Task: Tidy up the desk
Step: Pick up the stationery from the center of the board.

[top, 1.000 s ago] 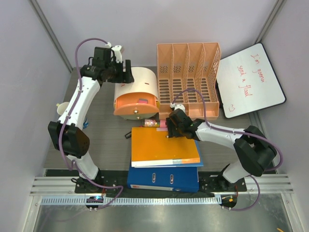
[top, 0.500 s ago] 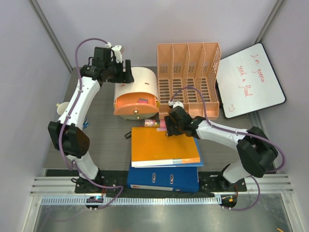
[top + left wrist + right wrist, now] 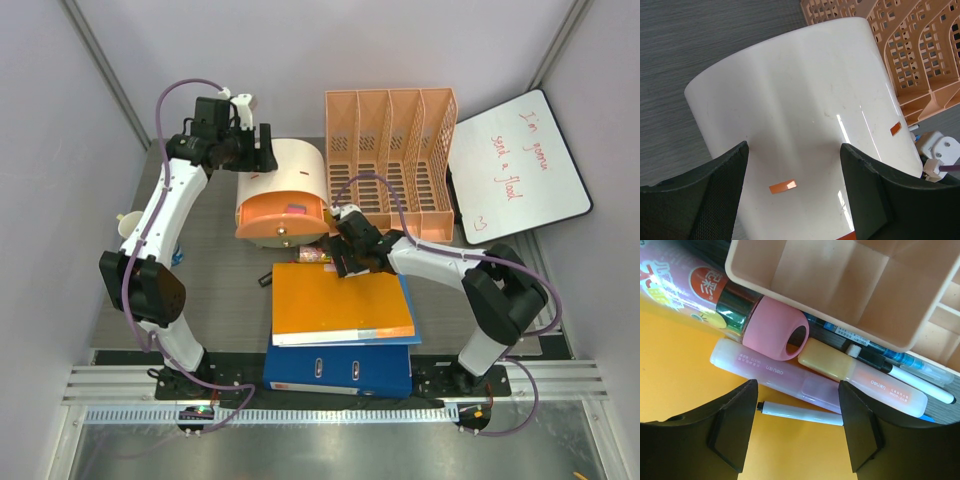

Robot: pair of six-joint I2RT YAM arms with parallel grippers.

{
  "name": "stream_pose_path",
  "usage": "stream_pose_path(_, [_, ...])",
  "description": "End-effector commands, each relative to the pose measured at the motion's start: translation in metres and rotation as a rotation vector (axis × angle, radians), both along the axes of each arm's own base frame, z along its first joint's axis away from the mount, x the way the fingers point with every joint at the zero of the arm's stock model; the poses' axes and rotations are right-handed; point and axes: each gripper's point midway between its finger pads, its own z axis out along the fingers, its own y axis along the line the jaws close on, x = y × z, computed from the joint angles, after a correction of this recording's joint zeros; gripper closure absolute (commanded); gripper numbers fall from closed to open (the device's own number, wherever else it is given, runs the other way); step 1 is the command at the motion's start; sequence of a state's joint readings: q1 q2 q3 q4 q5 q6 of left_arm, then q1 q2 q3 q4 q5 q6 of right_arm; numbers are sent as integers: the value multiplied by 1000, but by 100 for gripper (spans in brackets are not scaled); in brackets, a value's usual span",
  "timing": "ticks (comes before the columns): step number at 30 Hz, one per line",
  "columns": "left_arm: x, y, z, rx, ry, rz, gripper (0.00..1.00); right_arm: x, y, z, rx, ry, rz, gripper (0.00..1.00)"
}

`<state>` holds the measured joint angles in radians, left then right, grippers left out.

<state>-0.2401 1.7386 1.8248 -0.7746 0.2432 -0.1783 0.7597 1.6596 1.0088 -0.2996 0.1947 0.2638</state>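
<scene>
The dark grey desk [image 3: 218, 285] carries an orange folder [image 3: 340, 300] stacked on a blue binder [image 3: 340, 372]. My right gripper [image 3: 345, 256] hangs open over the folder's far edge. In the right wrist view a thin white pen [image 3: 800, 413] lies on the folder [image 3: 700, 390] between the open fingers [image 3: 735, 425], touching neither. Beyond it lie a pink highlighter [image 3: 785, 375] and an orange highlighter [image 3: 870, 382]. My left gripper [image 3: 255, 150] is open above a white rounded organiser [image 3: 800, 100] with nothing held.
A peach file rack [image 3: 390, 160] stands at the back, a whiteboard [image 3: 515, 165] leans at the right. The organiser's orange drawer front [image 3: 282, 215] faces the folder. A pink-capped tube [image 3: 775, 332], a blue pen [image 3: 900, 358] and a peach tray [image 3: 840, 285] crowd the highlighters.
My right gripper has slid left along the folder's far edge toward the pens and its jaws have spread wider. The left arm has stayed still.
</scene>
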Motion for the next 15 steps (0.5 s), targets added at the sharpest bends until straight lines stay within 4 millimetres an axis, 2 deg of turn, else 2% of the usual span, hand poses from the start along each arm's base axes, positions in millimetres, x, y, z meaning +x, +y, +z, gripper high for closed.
stream_pose_path(1, [2, 0, 2, 7, -10, -3, 26, 5, 9, 9, 13, -20, 50, 29])
stream_pose_path(9, [0, -1, 5, 4, -13, -5, 26, 6, 15, 5, 34, -38, 85, 32])
stream_pose_path(15, [2, 1, 8, 8, -23, 0, 26, -4, 26, -11, 82, 21, 127, 36])
